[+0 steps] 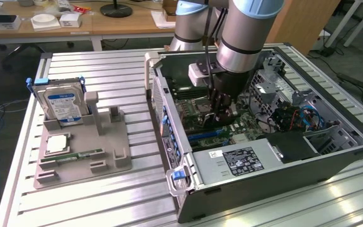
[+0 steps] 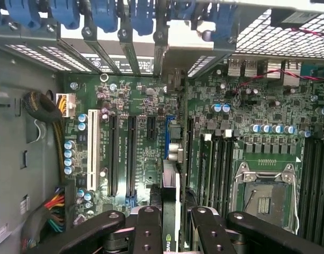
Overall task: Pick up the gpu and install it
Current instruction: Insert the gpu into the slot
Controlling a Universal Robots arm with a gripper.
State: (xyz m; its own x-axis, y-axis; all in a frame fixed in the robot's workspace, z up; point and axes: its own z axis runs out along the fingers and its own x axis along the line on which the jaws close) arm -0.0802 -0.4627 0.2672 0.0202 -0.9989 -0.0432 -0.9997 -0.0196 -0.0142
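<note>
My gripper (image 1: pixel 222 112) reaches down into the open computer case (image 1: pixel 188 198), over the motherboard's expansion slots. In the wrist view its two black fingers (image 2: pixel 149 227) stand on either side of the gpu (image 2: pixel 169 182), a thin card seen edge-on with a green strip near the fingers. The gripper (image 2: pixel 172 214) is shut on the gpu. The card stands upright along a blue slot (image 2: pixel 166 135), and its silver end bracket (image 2: pixel 196 45) sits at the case's rear slot openings. How deep the card sits in the slot is hidden.
A grey holder (image 1: pixel 115 151) on the slatted table, at the exterior view's left, carries a blue-labelled hard drive (image 1: pixel 62 101), a processor chip (image 1: pixel 56 143) and a RAM stick (image 1: pixel 74 155). Inside the case are the power supply (image 1: pixel 238 161), cables and an open processor socket (image 2: pixel 265 198).
</note>
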